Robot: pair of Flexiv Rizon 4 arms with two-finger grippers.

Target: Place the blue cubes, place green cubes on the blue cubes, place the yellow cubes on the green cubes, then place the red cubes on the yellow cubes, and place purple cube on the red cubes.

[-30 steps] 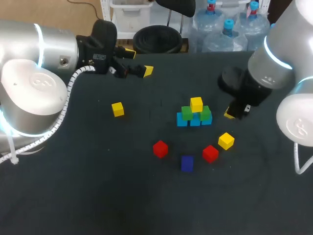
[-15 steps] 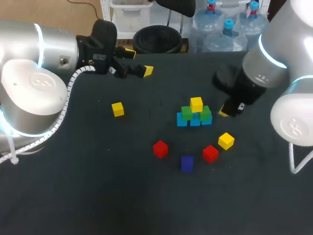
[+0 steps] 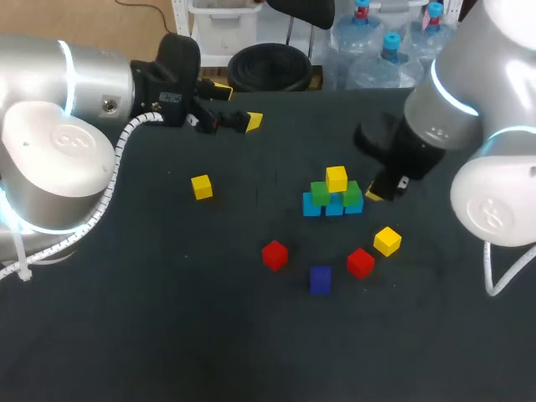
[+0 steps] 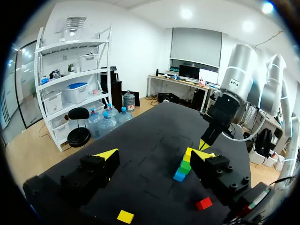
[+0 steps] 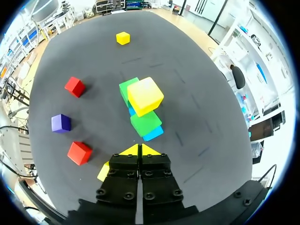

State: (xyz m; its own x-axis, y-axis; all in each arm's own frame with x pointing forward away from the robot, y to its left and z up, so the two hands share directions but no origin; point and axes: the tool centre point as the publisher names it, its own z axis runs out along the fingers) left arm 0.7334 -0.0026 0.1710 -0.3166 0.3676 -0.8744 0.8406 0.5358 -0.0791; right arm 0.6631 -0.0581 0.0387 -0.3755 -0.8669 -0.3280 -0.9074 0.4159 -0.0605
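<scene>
Right gripper (image 5: 139, 150), fingers pressed together on nothing, just beside the cube stack (image 3: 333, 194); left gripper (image 3: 239, 106) spread wide, empty, near the table (image 3: 167, 335) far edge.

Three blue cubes (image 3: 312, 207), two green cubes (image 3: 319, 193), three yellow cubes (image 3: 337, 177), two red cubes (image 3: 275, 255) and one purple cube (image 3: 320, 279)

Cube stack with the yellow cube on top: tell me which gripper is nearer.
Right. The right gripper hangs close beside the cube stack, on the robot's right of it; the left gripper is far off, toward the table's back left.
</scene>
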